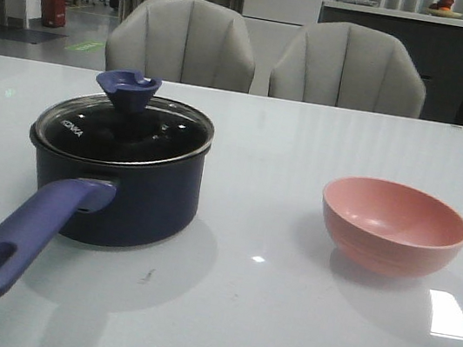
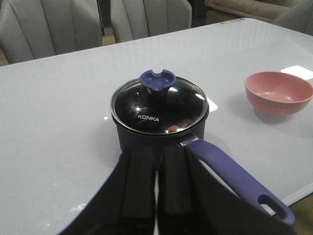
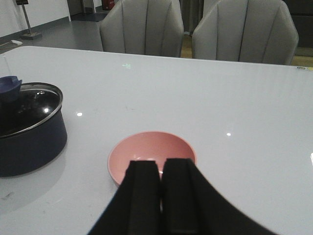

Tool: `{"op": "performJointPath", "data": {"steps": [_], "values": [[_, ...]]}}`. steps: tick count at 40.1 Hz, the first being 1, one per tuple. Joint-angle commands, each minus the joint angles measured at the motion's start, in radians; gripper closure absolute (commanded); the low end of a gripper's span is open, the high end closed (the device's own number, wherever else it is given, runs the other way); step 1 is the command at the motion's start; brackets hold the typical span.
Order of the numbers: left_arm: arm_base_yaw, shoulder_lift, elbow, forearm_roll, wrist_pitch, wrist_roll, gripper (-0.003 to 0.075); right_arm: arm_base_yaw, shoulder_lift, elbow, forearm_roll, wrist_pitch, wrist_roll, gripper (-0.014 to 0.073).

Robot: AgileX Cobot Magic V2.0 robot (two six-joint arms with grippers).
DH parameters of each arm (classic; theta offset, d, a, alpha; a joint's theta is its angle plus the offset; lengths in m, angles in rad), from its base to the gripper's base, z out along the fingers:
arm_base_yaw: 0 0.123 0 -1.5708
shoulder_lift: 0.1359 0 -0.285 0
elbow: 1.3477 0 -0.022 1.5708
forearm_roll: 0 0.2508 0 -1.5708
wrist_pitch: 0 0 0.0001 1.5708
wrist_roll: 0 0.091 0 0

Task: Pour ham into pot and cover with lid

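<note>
The navy pot (image 1: 143,204) stands on the table's left side, its purple-blue handle (image 1: 23,237) pointing toward the front. The glass lid (image 1: 124,130) with the blue knob (image 1: 127,88) sits on the pot. In the left wrist view, small orange ham pieces (image 2: 173,128) show through the lid (image 2: 159,105). The pink bowl (image 1: 394,226) stands to the right and looks empty. My left gripper (image 2: 156,149) is shut and empty, just short of the pot (image 2: 122,139). My right gripper (image 3: 160,164) is shut and empty, just short of the bowl (image 3: 151,149). Neither gripper shows in the front view.
The white glossy table (image 1: 261,319) stretches wide around both items. Two grey chairs (image 1: 182,42) stand behind its far edge. The pot's handle (image 2: 239,181) runs beside my left gripper's fingers. The pot also shows in the right wrist view (image 3: 29,142).
</note>
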Motion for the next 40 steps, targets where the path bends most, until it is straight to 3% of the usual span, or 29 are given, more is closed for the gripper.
{"op": "performJointPath", "data": {"steps": [1, 10, 14, 23, 40], "values": [[0.039, 0.011, 0.007, -0.006, -0.158, 0.001, 0.0607, 0.001, 0.007, -0.030, 0.002, -0.076, 0.000, 0.0433], [0.230, -0.016, 0.192, -0.006, -0.471, 0.001, 0.0607, 0.001, 0.007, -0.030, 0.002, -0.076, 0.000, 0.0433], [0.299, -0.047, 0.274, -0.014, -0.543, 0.001, 0.0607, 0.001, 0.007, -0.030, 0.002, -0.076, 0.000, 0.0433], [0.348, -0.140, 0.358, -0.016, -0.549, 0.001, 0.0607, 0.001, 0.007, -0.030, 0.002, -0.076, 0.000, 0.0433], [0.350, -0.156, 0.358, -0.007, -0.539, -0.039, 0.0607, 0.001, 0.007, -0.030, 0.002, -0.076, 0.000, 0.0433]]}}
